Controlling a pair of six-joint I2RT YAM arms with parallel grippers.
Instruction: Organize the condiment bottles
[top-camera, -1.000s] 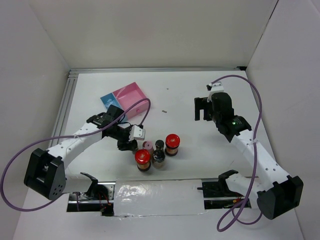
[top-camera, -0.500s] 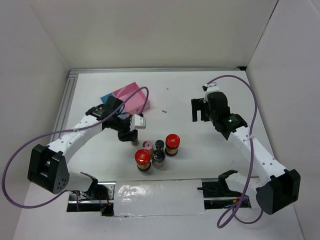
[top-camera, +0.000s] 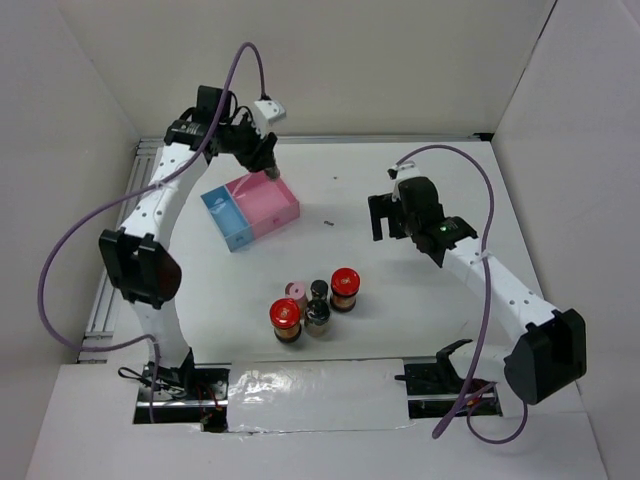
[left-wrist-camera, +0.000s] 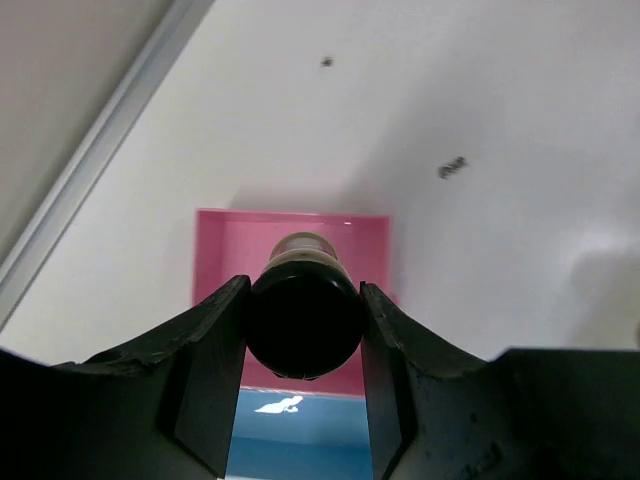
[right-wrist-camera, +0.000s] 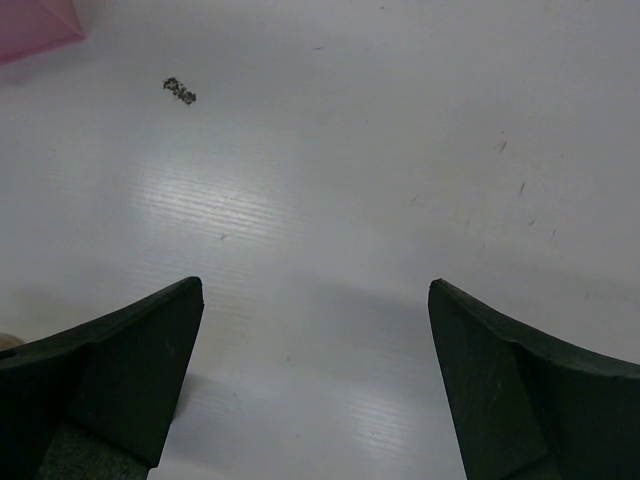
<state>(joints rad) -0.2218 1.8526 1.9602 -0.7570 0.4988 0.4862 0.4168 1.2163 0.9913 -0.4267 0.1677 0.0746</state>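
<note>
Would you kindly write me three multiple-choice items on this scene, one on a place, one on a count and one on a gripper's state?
1. The dark bottle held by the left gripper hangs over: A the blue compartment; B the pink compartment; C the right arm's base.
2. How many bottles stand on the table? A three; B five; C seven.
3. The right gripper is: A open and empty; B shut on a red-lidded jar; C shut on the tray.
Key: 1 B, the left wrist view shows pink beneath the bottle; 2 B, two red-lidded, two dark, one pink-capped; 3 A, its jaws stand wide apart over bare table.
</note>
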